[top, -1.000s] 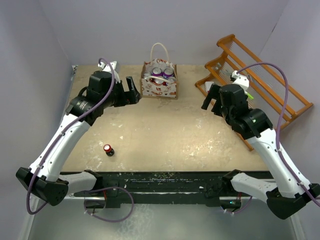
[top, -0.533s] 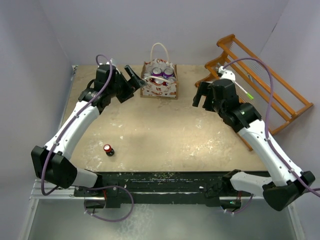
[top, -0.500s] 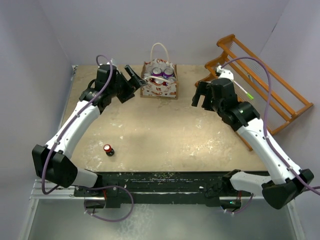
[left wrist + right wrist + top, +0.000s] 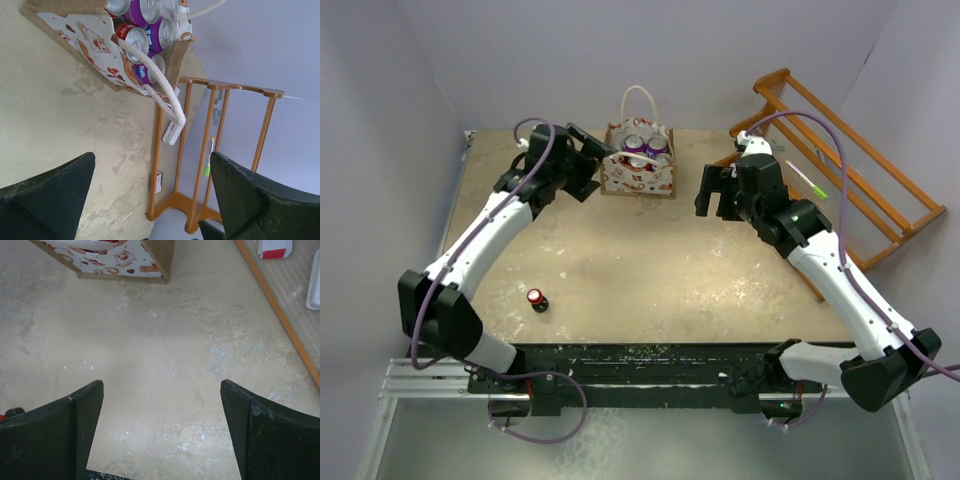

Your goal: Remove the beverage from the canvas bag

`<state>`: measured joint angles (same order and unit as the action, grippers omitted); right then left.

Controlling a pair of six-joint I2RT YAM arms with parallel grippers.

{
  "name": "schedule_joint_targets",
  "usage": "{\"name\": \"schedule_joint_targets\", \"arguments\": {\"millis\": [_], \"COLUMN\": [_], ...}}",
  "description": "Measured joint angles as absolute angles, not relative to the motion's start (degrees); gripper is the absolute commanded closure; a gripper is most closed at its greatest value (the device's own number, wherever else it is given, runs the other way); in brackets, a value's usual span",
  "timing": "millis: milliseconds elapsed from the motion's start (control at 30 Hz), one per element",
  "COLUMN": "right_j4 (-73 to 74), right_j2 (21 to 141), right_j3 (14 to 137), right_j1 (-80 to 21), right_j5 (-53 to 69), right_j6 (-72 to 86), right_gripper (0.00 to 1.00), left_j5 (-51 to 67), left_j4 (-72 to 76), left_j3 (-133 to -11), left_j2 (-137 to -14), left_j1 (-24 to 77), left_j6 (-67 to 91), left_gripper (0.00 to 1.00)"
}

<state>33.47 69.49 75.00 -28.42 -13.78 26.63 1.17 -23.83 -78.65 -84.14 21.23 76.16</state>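
Observation:
The canvas bag [image 4: 638, 176] stands at the back middle of the table, white face with red prints, a white loop handle [image 4: 638, 100] upright. Several purple beverage cans [image 4: 642, 150] stand inside it. My left gripper [image 4: 592, 150] is open and empty at the bag's left side, near its top edge. The left wrist view shows the bag [image 4: 90, 40], the cans [image 4: 145, 35] and a handle [image 4: 157, 82] ahead of the open left gripper [image 4: 152, 160]. My right gripper [image 4: 715, 195] is open and empty, right of the bag. The right wrist view shows the right gripper [image 4: 160, 385] over bare table, the bag's lower corner [image 4: 125, 260] ahead.
A small red-topped can [image 4: 536, 299] stands alone on the table at the front left. An orange wooden rack [image 4: 840, 170] fills the back right, also in the left wrist view [image 4: 200, 150] and the right wrist view [image 4: 280, 315]. Walls close the left and back.
My left gripper has moved up and right, closing on the bag's left side. My right gripper has moved left toward the bag. The bag and cans have not moved.

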Motion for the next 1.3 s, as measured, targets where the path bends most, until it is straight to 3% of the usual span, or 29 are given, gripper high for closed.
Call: {"name": "schedule_joint_targets", "arguments": {"millis": [267, 767, 1067, 1300], "right_j4": [33.54, 35.09, 36.4, 37.41], "right_j2": [68.77, 63.35, 62.92, 62.94], "right_j3": [74.61, 73.82, 73.82, 73.82], "right_j1": [-28.42, -28.42, -28.42, -28.42], "right_j5": [-14.11, -16.95, -16.99, -16.8], "right_j6": [25.89, 25.28, 25.28, 25.47], "right_gripper": [0.0, 0.0, 0.0, 0.0], "left_j5": [-1.21, -8.38, -6.0, -0.84], "left_j4": [-23.59, -23.57, -21.98, -18.37], "left_j3": [-91.59, -102.15, -99.35, -90.17], "left_j2": [-101.36, -110.48, -109.47, -103.53], "left_j1": [27.88, 29.26, 28.71, 28.4], "left_j6": [82.63, 82.65, 80.53, 77.19], "left_gripper": [0.01, 0.77, 0.99, 1.0]}}
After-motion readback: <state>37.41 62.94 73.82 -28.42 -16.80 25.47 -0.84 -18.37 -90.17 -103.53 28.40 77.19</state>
